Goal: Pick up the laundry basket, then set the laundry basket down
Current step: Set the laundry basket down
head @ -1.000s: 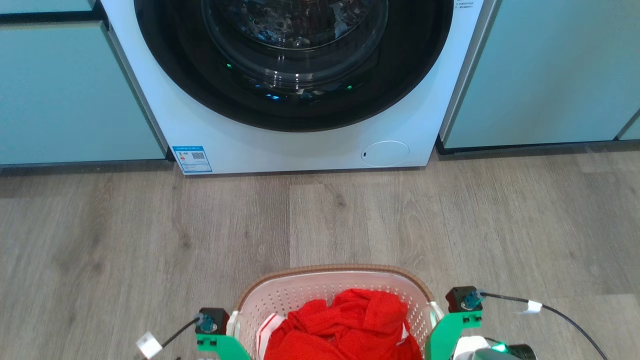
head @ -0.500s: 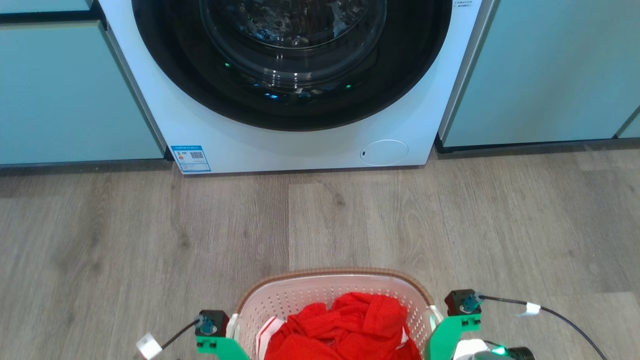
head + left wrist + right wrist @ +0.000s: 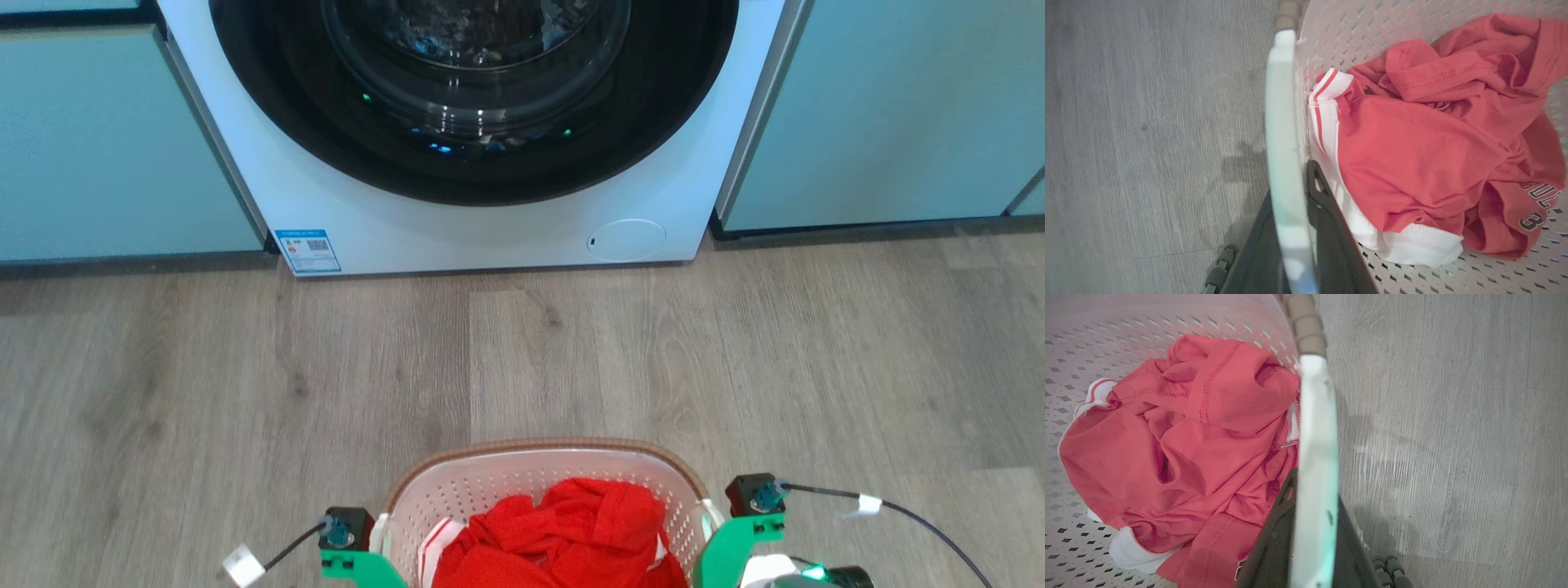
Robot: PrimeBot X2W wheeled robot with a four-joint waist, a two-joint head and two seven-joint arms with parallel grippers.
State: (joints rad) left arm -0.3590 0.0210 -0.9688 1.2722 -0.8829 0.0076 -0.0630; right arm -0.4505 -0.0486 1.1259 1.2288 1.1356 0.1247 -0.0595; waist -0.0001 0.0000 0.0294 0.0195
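Left gripper (image 3: pixel 1290 185) closed narrow on the left handle (image 3: pixel 1282 102) of the laundry basket (image 3: pixel 490 490), one dark finger inside the wall and one outside; right gripper (image 3: pixel 1314 490) clamps the right handle (image 3: pixel 1316 416) the same way. Basket at 6 o'clock in the head view, red shirt (image 3: pixel 571 531) with white trim bunched inside; cannot tell whether its base touches the wood floor (image 3: pixel 245 367). White washer (image 3: pixel 490 233) at 12 o'clock, well apart from the basket.
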